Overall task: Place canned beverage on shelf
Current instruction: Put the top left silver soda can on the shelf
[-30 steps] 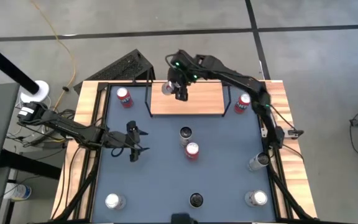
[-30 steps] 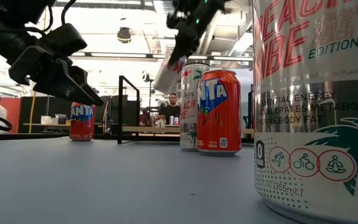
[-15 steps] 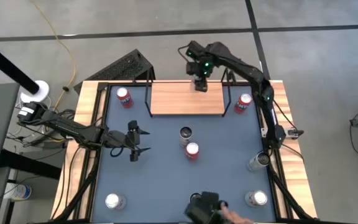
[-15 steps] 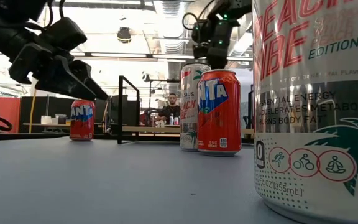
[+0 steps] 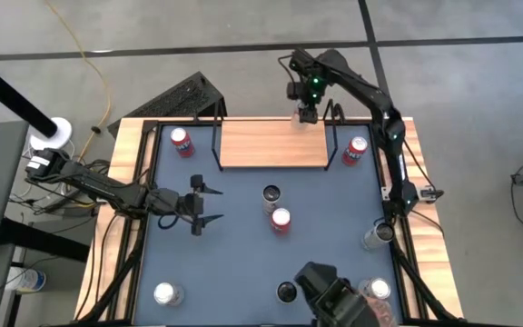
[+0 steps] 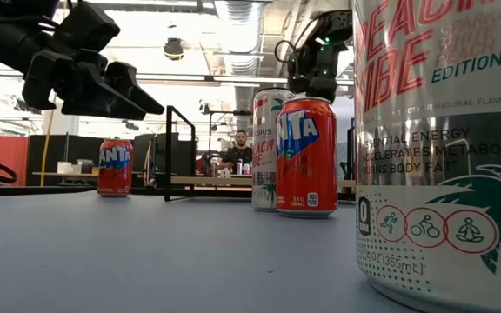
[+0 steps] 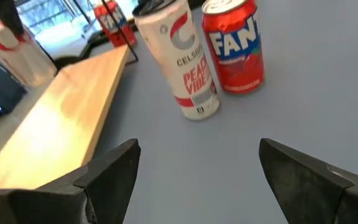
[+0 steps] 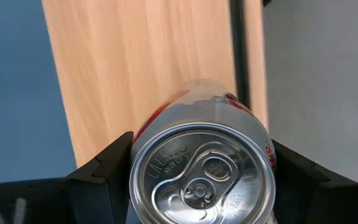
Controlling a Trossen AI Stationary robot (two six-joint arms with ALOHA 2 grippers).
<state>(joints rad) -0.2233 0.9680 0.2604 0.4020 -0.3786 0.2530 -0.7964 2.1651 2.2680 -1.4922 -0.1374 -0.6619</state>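
Since a second ago my right end effector (image 5: pixel 308 115) has swung along the shelf (image 5: pixel 271 145) to its back corner, clamped on the silver can (image 8: pixel 202 171) directly above the board; left end effector (image 5: pixel 205 205) idles open over the worktop (image 5: pixel 243 263).

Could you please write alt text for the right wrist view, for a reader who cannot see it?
The right gripper holds a silver aluminium can with red markings between its two dark fingers, seen from straight above its pull-tab top. Below it lie the light-wood shelf board and a black frame bar.
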